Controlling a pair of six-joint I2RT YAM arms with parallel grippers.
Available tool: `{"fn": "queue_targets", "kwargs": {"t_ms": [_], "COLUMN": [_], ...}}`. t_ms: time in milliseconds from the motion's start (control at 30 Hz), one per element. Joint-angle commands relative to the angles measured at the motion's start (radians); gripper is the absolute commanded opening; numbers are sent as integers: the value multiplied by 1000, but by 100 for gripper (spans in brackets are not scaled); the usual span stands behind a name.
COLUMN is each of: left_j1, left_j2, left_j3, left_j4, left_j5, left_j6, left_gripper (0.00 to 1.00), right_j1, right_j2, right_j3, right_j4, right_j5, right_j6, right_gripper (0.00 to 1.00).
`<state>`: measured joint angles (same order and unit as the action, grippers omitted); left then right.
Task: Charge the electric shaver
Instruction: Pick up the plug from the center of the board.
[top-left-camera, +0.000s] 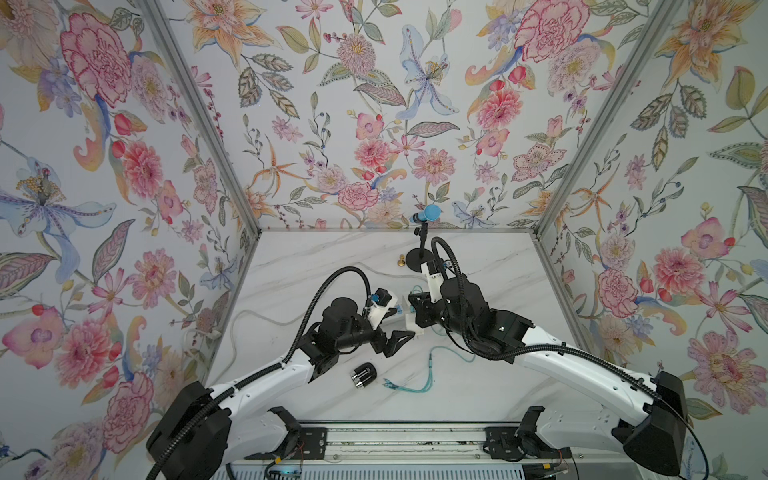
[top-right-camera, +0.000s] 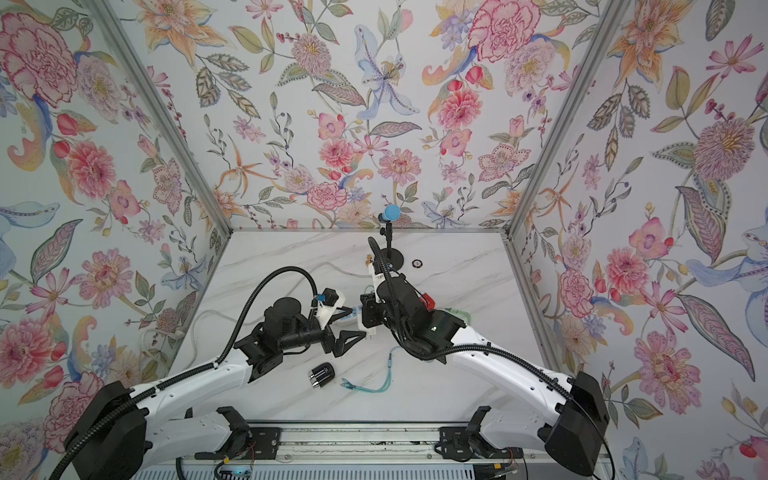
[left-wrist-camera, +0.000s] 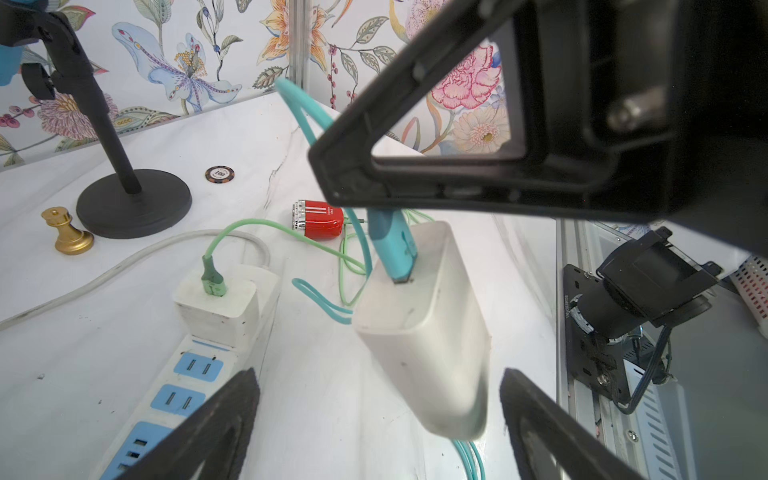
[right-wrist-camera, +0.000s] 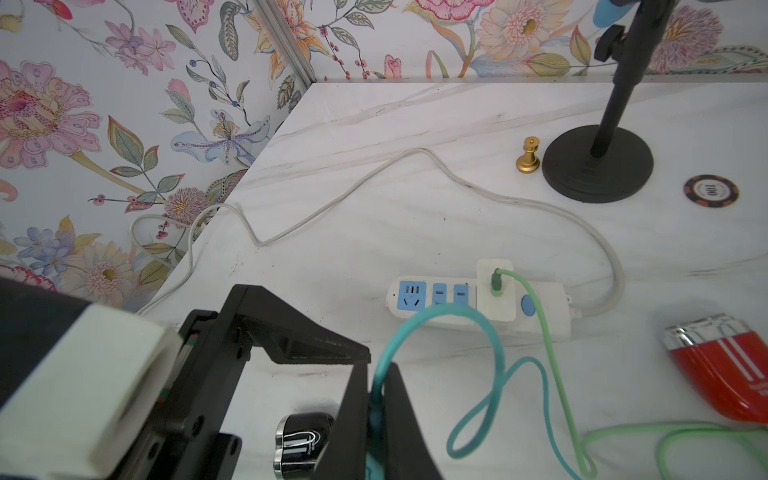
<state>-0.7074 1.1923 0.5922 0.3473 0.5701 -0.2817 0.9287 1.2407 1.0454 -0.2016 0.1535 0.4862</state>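
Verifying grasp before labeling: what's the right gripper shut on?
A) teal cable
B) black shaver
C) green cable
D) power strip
A: in the right wrist view the teal cable runs out from between the shut fingers of the right gripper.
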Motion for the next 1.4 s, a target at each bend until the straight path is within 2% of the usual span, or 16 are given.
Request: {"fn": "queue_targets", "kwargs": {"t_ms": [0, 333, 600, 800, 833, 933, 1000, 1167, 1367], "left_j1": [-10, -11, -10, -9, -9, -2, 9, 49, 99], "left_j2": [29, 36, 50, 43, 41, 31, 19, -7, -12], "left_j3": [35, 40, 42, 45, 46, 52, 66, 119, 197], "left_j4": [45, 66, 70, 53, 49, 23, -24, -177, -346], "left_j5": [53, 95, 123, 109, 108, 108, 116, 160, 250], "left_j6": [-11, -21, -29, -21, -17, 3, 30, 111, 202], "left_gripper": [86, 48, 32, 10, 6, 0, 0, 0, 0], "right_j1": [8, 20, 22, 19, 17, -24, -70, -199, -235], "right_j2": [-16, -24, -42, -37, -38, -55, -82, -185, -216], "right_j3": [-23, -67, -76, -72, -67, -68, -77, -151, -204], "right_j4": [73, 160, 192, 157, 138, 66, 10, -28, -56], "right_j5": [-3, -22, 1, -4, -10, -73, -146, -394, -607], "right_j6": [-15, -23, -35, -57, -67, -115, -165, -267, -379], "right_gripper": [0, 0, 0, 0, 3, 41, 54, 59, 58]}}
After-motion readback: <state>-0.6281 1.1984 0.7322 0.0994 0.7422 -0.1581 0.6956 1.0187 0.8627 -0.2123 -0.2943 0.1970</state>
